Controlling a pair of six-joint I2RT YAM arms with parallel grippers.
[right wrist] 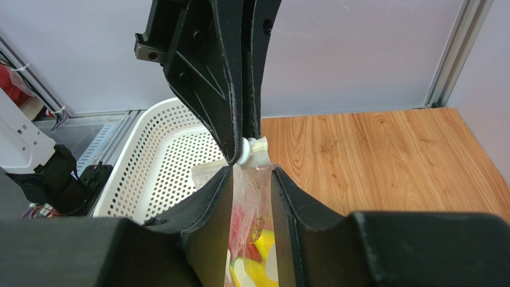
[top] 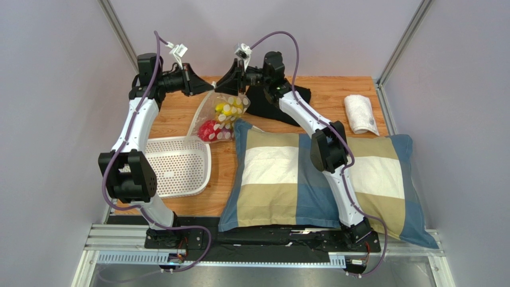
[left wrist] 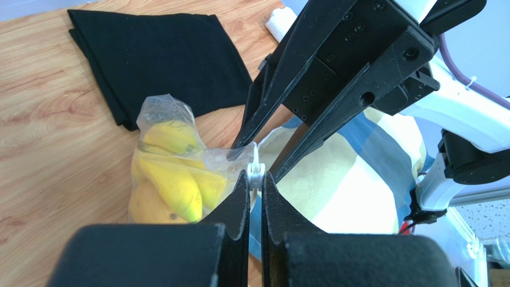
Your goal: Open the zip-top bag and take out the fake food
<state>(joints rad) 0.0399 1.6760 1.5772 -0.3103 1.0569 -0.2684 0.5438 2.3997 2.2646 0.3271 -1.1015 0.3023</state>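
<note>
The bag (top: 224,116) hangs over the table's far half, about midway along it, between the tray (top: 179,164) and the black cloth (left wrist: 161,54). Its bottom sags toward the pillow's (top: 311,173) far left corner. The bananas (left wrist: 176,185) and the red pepper (top: 209,130) are inside.

The left gripper (left wrist: 255,179) is clamped tight on the white slider (right wrist: 250,149) at the bag's top. The right gripper (right wrist: 252,170) meets it tip to tip, its jaws partway apart astride the film just below the slider. I cannot tell whether they pinch the film.

The bag hangs below both grippers. The zip line seems to run from the slider down toward the tray. So the slider likely has to travel along that axis while the right gripper anchors the film.
</note>
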